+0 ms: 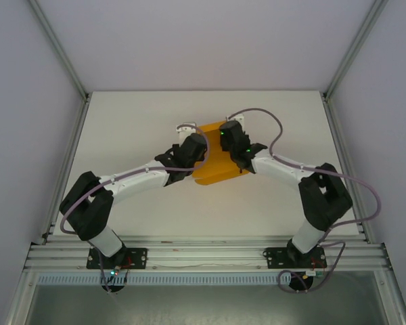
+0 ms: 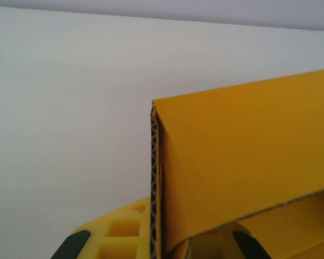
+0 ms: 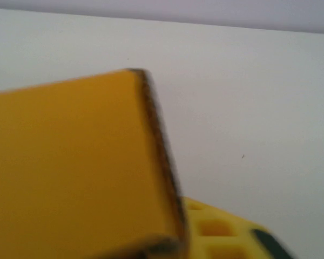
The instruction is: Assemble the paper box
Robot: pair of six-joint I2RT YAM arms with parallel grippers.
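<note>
Left gripper (image 2: 159, 247) pinches the paper box (image 2: 248, 156) at its left edge.

White table (image 1: 128, 128) between pale walls (image 1: 27, 101), a ribbed metal rail (image 1: 203, 252) along its near edge

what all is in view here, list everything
box: 1, orange, mid-table between the grippers
table: 1, white, under the box
walls: 3, pale grey, left, right and back
rails: several, silver, near edge
cables: 2, purplish, along the arms
arms: 2, black and white, bases on the rails
left gripper: 1, black, shut on the box's left side
right gripper: 1, black, at the box's right side
</note>
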